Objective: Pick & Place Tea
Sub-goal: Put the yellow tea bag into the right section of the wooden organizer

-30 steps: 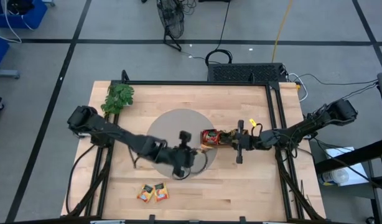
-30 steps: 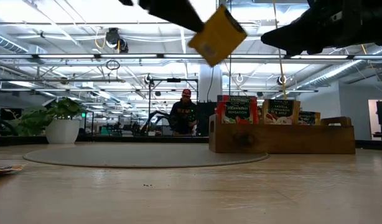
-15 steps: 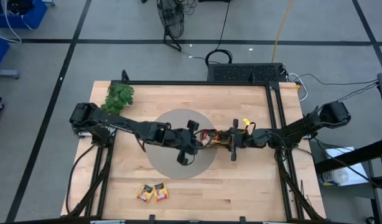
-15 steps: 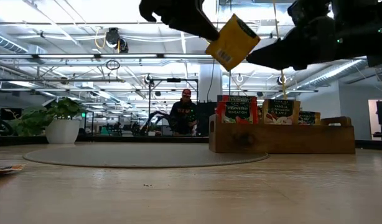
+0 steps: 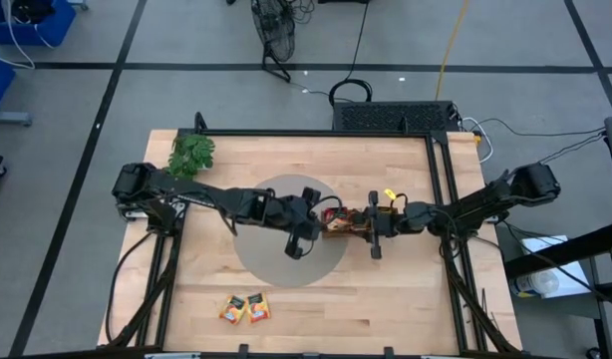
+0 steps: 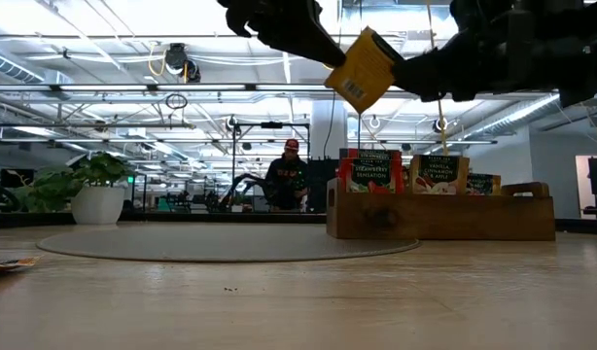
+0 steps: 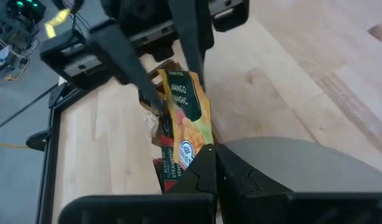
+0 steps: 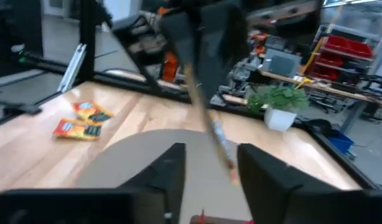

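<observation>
Nearest, at the table's front edge: two orange-yellow tea sachets (image 5: 245,308) lying flat side by side, touching, well apart from everything else. Farther in, over the grey round mat (image 5: 256,254): left gripper (image 5: 308,221) raised above the table, fingers clamped together on the lower corner of an orange-yellow "Mango Magic" sachet (image 7: 190,124), carried tilted in the air (image 6: 361,70). Right gripper (image 5: 375,225) meeting it from the opposite side, its fingers (image 8: 176,163) apart with the same sachet edge-on between them; touching or not, cannot tell. Directly beneath, beside the mat's rim: long brown wooden compartment tray (image 6: 444,220) holding upright sachets, a red strawberry one (image 6: 371,173) at the end, a vanilla-labelled one (image 6: 438,174) next, another partly hidden behind. Farther back, at the left rear corner of the table: green leafy sprig (image 5: 189,155). Beyond the table, in the room behind: a person (image 6: 289,178) in dark clothing.
</observation>
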